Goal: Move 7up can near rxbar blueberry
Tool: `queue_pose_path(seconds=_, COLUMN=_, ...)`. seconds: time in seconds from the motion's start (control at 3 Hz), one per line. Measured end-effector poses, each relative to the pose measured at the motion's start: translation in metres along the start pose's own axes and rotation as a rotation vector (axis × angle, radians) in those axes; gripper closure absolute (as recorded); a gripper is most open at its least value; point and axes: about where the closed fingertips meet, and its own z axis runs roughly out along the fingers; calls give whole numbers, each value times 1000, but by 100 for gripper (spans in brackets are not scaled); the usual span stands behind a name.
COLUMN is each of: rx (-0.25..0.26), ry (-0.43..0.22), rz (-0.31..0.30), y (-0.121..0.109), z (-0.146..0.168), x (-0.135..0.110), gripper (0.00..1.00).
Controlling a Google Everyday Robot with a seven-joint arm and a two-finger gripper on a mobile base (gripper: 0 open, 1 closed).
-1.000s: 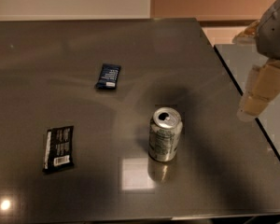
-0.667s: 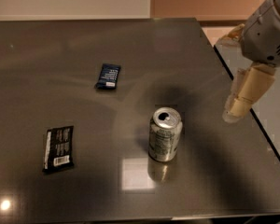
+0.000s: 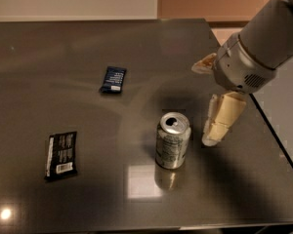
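The 7up can [image 3: 172,141] stands upright on the dark table [image 3: 88,48], right of centre, its silver top with the pull-tab opening facing up. The rxbar blueberry [image 3: 113,79], a small flat navy wrapper with a white patch at its near end, lies farther back and to the left of the can. My gripper [image 3: 202,105] hangs from the arm at the right, just right of the can and apart from it. It is open and empty, with one pale finger [image 3: 220,121] beside the can and the other [image 3: 204,64] farther back.
A larger black wrapper with a white barcode [image 3: 61,155] lies near the front left. The table's right edge [image 3: 273,130] runs diagonally behind my arm, with pale floor beyond it. Bright reflections sit on the tabletop in front of the can.
My arm has swung in from the right edge toward the can and come lower, so the gripper is now close beside it. The can and both wrappers have not moved.
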Motion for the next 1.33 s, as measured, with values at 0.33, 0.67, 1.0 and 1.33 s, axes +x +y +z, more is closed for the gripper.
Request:
queue_pose_path(seconds=0.33, rx=-58, ry=-20, rz=-29, y=14, z=29, x=-8, gripper=0)
queue_pose_path(seconds=0.67, rx=-104, ry=-41, rz=-54, y=31, z=45, x=-15, gripper=0)
queue_pose_path(seconds=1.0, rx=-144, ry=-70, rz=-81, y=47, z=52, x=-22, gripper=16)
queue_pose_path(seconds=1.33, rx=-174, ry=-105, rz=-98, y=57, z=53, x=-31, gripper=39)
